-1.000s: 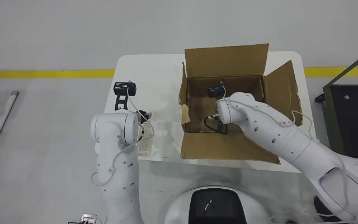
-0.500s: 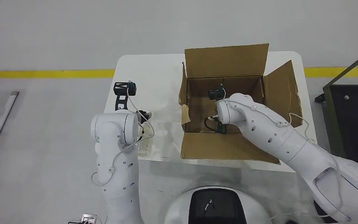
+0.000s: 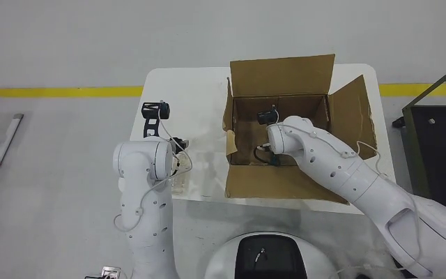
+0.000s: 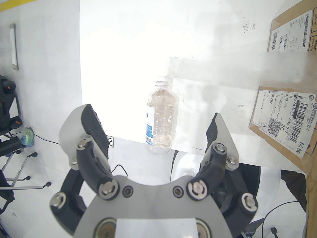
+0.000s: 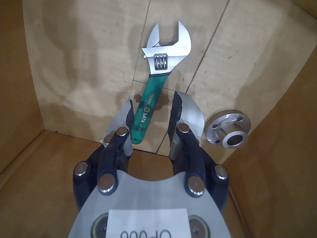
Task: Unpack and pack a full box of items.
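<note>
An open cardboard box (image 3: pixel 282 73) stands on the right half of the white table (image 3: pixel 188 91). On its floor lie a green-handled adjustable wrench (image 5: pixel 158 75) and a round metal flange (image 5: pixel 227 131). My right gripper (image 5: pixel 152 110) is low inside the box and open, one finger on each side of the wrench handle's end. The flange sits just beside one finger. My left gripper (image 4: pixel 151 116) hangs open above a clear plastic bottle (image 4: pixel 161 120) with a white cap. The bottle lies near the table's front edge, left of the box (image 4: pixel 282 115).
The black camera mount on my left arm sits near the table's left edge. A dark cabinet (image 3: pixel 428 139) stands off the table's right side. The box flaps spread outward at the right and the front. Bare tabletop lies between the bottle and the box.
My right arm has shifted slightly to the left inside the box. The left arm and the bottle have not moved.
</note>
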Controlling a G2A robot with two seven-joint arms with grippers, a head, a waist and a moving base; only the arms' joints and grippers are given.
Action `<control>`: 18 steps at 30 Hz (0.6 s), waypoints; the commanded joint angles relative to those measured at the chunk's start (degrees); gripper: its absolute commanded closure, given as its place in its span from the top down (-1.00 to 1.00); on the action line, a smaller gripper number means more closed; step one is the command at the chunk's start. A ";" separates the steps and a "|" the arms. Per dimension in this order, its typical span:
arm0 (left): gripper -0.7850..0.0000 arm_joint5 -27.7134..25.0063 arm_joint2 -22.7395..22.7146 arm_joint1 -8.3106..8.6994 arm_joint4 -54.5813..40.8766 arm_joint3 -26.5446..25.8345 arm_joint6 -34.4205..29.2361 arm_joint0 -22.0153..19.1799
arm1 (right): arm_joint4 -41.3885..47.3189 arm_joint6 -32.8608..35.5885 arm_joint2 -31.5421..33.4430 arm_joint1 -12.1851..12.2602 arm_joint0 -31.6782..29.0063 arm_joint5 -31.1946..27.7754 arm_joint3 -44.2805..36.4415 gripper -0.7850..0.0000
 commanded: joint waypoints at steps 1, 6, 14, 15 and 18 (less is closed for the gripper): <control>1.00 0.00 0.00 0.00 0.00 0.00 0.00 0.00 | -0.29 0.04 0.09 -0.10 -0.18 -0.17 0.15 -0.08; 1.00 0.00 0.00 0.00 0.00 0.00 0.00 0.00 | -0.94 0.03 0.31 -0.52 -0.54 -0.59 1.47 -0.09; 1.00 0.00 0.00 0.00 0.00 0.00 0.00 0.00 | -1.61 0.14 0.68 -1.34 -0.62 -1.13 3.13 -0.14; 1.00 0.00 0.00 0.00 0.00 0.00 0.00 0.00 | -1.65 0.21 0.77 -1.43 -0.61 -1.19 3.28 -0.14; 1.00 0.00 0.00 0.00 0.00 0.00 0.00 0.00 | -1.83 0.28 1.05 -1.68 -0.63 -1.40 3.69 -0.15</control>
